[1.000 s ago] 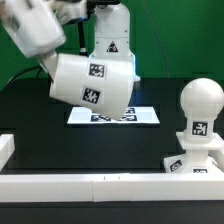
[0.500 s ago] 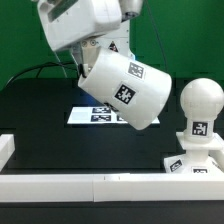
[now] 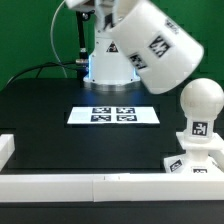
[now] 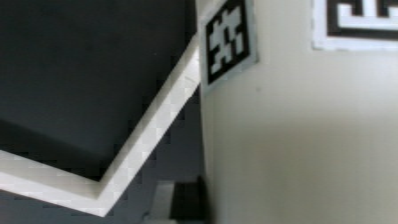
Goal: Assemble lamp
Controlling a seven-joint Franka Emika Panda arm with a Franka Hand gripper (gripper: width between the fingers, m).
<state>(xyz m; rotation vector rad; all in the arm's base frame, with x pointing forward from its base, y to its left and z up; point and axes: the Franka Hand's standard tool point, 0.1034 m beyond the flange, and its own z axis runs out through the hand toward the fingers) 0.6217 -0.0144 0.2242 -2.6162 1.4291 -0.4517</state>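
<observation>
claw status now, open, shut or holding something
Claw: closed on the lamp shade's upper rim in the exterior view. The shade hangs tilted in the air above the bulb, so it is gripped, and the fingers can be seen at its rim.

Shade (image 3: 152,48) is up in the air, tilted, at top of the exterior view & twd its right, w/ three tags showing on its side. Claw visible at shade's upper rim; arm (image 3: 108,62) stands behind, its base at the back. Bulb (image 3: 201,112) upright at the exterior view's right, seated on base (image 3: 192,164), tag on its neck. Shade's lower edge hangs just above & beside bulb head, apart. Marker board (image 3: 113,115) flat on black tabletop (image 3: 45,120), mid-scene. White rail (image 3: 70,186) along front edge.
</observation>
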